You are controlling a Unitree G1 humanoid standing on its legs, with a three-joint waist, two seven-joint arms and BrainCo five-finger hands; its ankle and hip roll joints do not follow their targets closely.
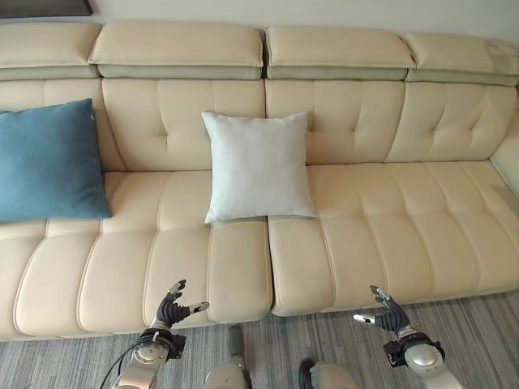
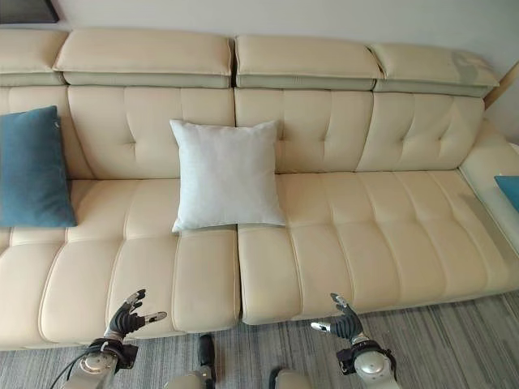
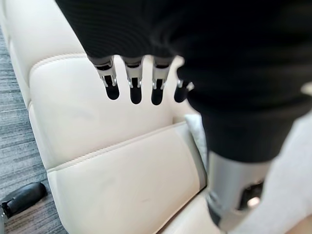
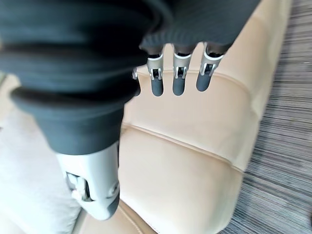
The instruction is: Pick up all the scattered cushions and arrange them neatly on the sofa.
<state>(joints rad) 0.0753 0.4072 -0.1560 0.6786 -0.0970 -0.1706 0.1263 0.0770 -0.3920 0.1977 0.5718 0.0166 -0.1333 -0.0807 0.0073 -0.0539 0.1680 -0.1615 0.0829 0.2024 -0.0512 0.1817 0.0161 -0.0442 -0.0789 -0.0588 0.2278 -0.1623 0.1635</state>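
Observation:
A white cushion [image 1: 258,166] leans upright against the backrest in the middle of the cream sofa [image 1: 389,219]. A blue cushion [image 1: 50,160] leans against the backrest at the left end. A second blue cushion [image 2: 509,190] peeks in at the sofa's right arm. My left hand [image 1: 171,309] hovers low in front of the seat's front edge, fingers relaxed and holding nothing. My right hand [image 1: 389,313] hangs at the same height to the right, fingers spread and holding nothing. Both wrist views look past straight fingers [image 3: 132,87] [image 4: 178,78] onto bare seat leather.
A grey striped carpet [image 1: 478,340] runs along the front of the sofa. The sofa's right half of the seat [image 1: 422,227] carries nothing. The white cushion's corner [image 3: 195,131] shows past the left hand.

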